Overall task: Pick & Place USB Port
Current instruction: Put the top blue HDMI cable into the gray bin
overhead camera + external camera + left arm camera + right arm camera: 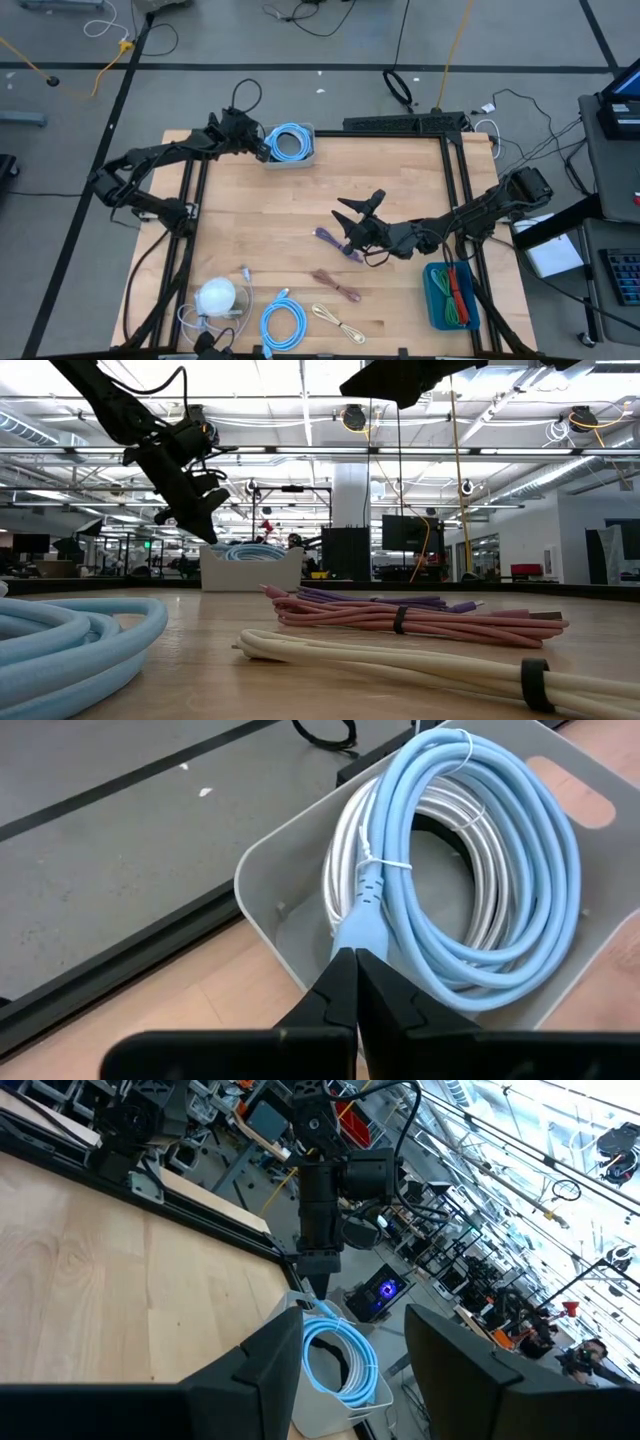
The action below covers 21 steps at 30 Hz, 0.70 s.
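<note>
A coiled light-blue USB cable (pixel 480 870) lies on a silver coil in the grey bin (pixel 303 160) at the table's far edge. My left gripper (pixel 355 982) is shut and slants down at the bin's left rim, its tips at the cable's plug end (pixel 363 915). In the low view its tips (pixel 207 532) stand just above the bin (pixel 250 572). My right gripper (pixel 358 215) hangs open and level over the table's middle, above a purple cable (pixel 334 240). Nothing is between its fingers (pixel 352 1320). My left gripper has its shut fingertips at the plug end (pixel 352 942) of the light-blue cable, coming slanting down from the table's left. I cannot tell whether they touch it. The cable lies slack in the bin.
A pink cable (pixel 335 285), a cream cable (pixel 338 322) and a second blue coil (pixel 283 322) lie toward the near edge. A white round thing (pixel 215 297) sits at the near left. A blue tray (pixel 432 300) with cables stands at the right.
</note>
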{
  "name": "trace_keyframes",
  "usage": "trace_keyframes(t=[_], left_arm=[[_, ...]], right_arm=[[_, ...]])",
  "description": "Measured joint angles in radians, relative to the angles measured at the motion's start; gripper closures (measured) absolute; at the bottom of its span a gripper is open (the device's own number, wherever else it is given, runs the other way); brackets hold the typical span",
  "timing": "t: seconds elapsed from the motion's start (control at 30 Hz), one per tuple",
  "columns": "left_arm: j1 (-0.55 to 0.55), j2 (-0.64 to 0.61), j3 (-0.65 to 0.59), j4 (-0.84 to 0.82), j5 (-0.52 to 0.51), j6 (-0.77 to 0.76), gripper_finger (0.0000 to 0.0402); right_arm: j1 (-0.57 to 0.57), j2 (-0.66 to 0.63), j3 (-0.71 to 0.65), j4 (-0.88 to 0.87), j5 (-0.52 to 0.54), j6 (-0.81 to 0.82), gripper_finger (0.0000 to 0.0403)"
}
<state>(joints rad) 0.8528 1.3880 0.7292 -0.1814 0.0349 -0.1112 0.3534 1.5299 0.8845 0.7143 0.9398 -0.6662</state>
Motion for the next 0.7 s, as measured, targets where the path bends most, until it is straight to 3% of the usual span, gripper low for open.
trace_keyframes(t=[0.47,0.7], left_arm=[[-0.002,0.034,-0.001,-0.038,0.022,0.004,0.0401],[-0.022,0.063,-0.003,0.081,-0.014,0.046,0.0401]], right_arm=[[0.000,0.000,0.000,0.000,0.001,0.000,0.0234],[0.000,0.000,0.000,0.000,0.000,-0.001,0.0234]])
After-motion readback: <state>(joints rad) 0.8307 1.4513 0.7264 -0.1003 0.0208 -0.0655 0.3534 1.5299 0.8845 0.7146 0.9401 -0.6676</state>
